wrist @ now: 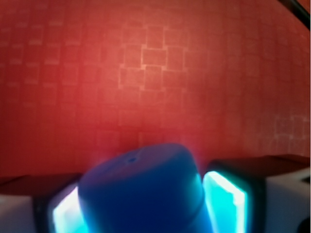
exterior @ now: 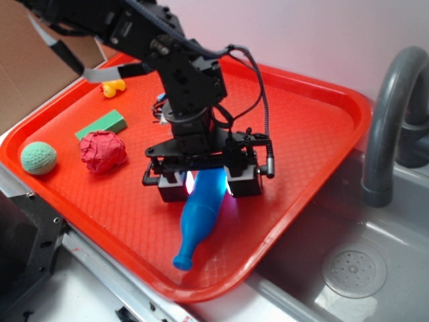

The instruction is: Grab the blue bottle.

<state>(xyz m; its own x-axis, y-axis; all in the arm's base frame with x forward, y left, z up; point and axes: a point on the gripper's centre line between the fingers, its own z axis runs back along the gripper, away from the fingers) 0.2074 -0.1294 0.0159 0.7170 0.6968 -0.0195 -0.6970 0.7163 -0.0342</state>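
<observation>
The blue bottle (exterior: pixel 201 215) lies on the red tray (exterior: pixel 315 127), its narrow neck pointing toward the tray's front edge. My gripper (exterior: pixel 209 184) is down over the bottle's wide base end, one finger on each side. In the wrist view the bottle (wrist: pixel 141 194) fills the space between the two cyan-lit pads (wrist: pixel 226 194) and touches them, so my gripper (wrist: pixel 144 199) is shut on it. The bottle still rests on the tray.
On the tray's left part are a crumpled red ball (exterior: pixel 102 151), a green block (exterior: pixel 102 125), a yellow duck (exterior: pixel 112 87) and a green knitted ball (exterior: pixel 38 158). A grey sink with a drain (exterior: pixel 353 272) and a faucet (exterior: pixel 395 121) is to the right.
</observation>
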